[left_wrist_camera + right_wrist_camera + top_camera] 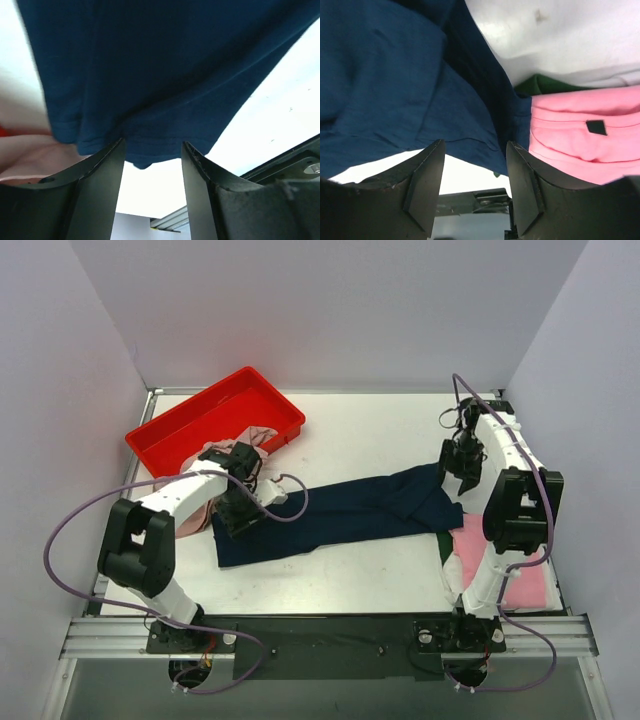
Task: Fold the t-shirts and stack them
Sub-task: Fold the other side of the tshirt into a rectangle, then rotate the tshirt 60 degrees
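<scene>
The dark navy t-shirt (340, 515) lies stretched in a long band across the middle of the table. My left gripper (234, 520) hovers over its left end, open, with the hem (160, 75) just beyond the tips and nothing between them (152, 150). My right gripper (464, 480) is over the shirt's right end, also open and empty (475, 150), with navy cloth (395, 85) ahead of it. The bright pink t-shirt (515, 575) lies at the near right (585, 145), beside the navy one. The beige-pink t-shirt (192, 520) is bunched under my left arm (30, 155).
A red tray (215, 420) stands at the back left, with pale cloth at its near corner. A dark green patch (545, 85) shows between the navy and pink cloth. White walls enclose the table (380, 430) on three sides; the metal rail (330, 630) runs along the near edge.
</scene>
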Robot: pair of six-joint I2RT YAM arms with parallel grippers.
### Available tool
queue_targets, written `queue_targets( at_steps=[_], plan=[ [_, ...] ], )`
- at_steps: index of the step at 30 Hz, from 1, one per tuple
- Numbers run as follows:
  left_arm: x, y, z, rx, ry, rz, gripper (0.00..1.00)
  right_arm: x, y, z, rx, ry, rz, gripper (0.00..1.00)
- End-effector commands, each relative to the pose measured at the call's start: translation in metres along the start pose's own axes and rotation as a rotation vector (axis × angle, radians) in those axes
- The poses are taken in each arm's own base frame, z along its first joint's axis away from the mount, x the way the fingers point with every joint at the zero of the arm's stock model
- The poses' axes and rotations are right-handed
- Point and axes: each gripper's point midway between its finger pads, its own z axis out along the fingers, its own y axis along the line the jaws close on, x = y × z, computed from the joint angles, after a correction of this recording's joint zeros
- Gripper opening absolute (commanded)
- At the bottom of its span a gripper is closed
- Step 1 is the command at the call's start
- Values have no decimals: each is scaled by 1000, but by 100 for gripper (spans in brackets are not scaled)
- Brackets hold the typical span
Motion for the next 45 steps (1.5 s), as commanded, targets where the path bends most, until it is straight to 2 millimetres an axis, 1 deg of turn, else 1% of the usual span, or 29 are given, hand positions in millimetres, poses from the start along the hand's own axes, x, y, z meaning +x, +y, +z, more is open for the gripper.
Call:
queue_targets(
  at_steps=[1,4,6,7,9,12,16,20,21,24,25,26,27,28,30,31,32,33,34,35,36,37,38,39,40,41,42,43,45],
  plan=[
    [5,8,26,-29,15,10,59,38,-16,21,57,122,24,49],
    [18,-1,38,2,53,24,59,43,-17,36,51,175,8,50],
    [34,-13,48,34,94,44,59,41,-12,44,21,208,-14,36],
    [38,-15,49,42,101,51,58,35,-10,47,15,205,-17,15],
    [53,-19,50,42,149,82,58,24,-8,50,13,197,-23,0],
    [72,-38,46,105,186,105,59,7,-4,49,8,182,-27,0],
    [81,-67,39,222,184,124,59,-26,2,57,-2,142,-24,0],
    [66,-85,24,281,127,155,61,-70,19,60,-49,67,-5,0],
    [57,-94,19,325,79,154,62,-72,20,69,-45,80,8,0],
    [33,-104,-11,392,-27,157,65,-88,21,74,-39,49,7,0],
    [24,-104,-21,403,-70,158,68,-91,20,74,-32,43,4,5],
    [26,-107,-28,424,-67,159,69,-96,18,73,-19,24,1,23],
    [21,-109,-37,447,-88,167,70,-100,14,71,4,9,-6,30],
    [20,-107,-41,453,-97,159,71,-105,13,65,7,-15,-11,40],
    [17,-99,-47,445,-121,138,71,-113,6,45,21,-67,-4,44],
    [11,-89,-46,407,-140,115,71,-113,2,39,35,-83,-1,44],
    [14,-74,-43,356,-127,75,71,-114,-2,22,41,-117,9,45],
    [6,-57,-37,286,-146,23,70,-115,-6,15,60,-138,14,45],
    [11,-37,-33,212,-122,-24,65,-109,-9,1,65,-160,26,45],
    [5,-22,-28,167,-133,-73,60,-108,-14,-3,91,-179,40,45],
    [11,-9,-20,147,-98,-120,47,-96,-16,-10,94,-185,67,44],
    [7,1,-18,124,-108,-152,42,-84,-16,-3,87,-169,85,40],
    [9,8,-12,123,-88,-177,36,-82,-11,-10,58,-212,121,36],
    [7,11,-10,121,-90,-189,35,-61,0,4,1,-160,117,24],
    [6,9,-5,139,-85,-188,34,-64,10,-4,-53,-207,141,18],
    [6,6,-1,155,-88,-182,34,-47,18,8,-95,-157,148,11],
    [7,0,2,180,-89,-181,34,-48,27,12,-141,-157,180,7],
    [7,0,5,183,-96,-170,34,-38,35,25,-183,-102,197,0],
    [15,-7,13,197,-72,-162,34,-35,43,42,-211,-48,242,0]
  ],
)
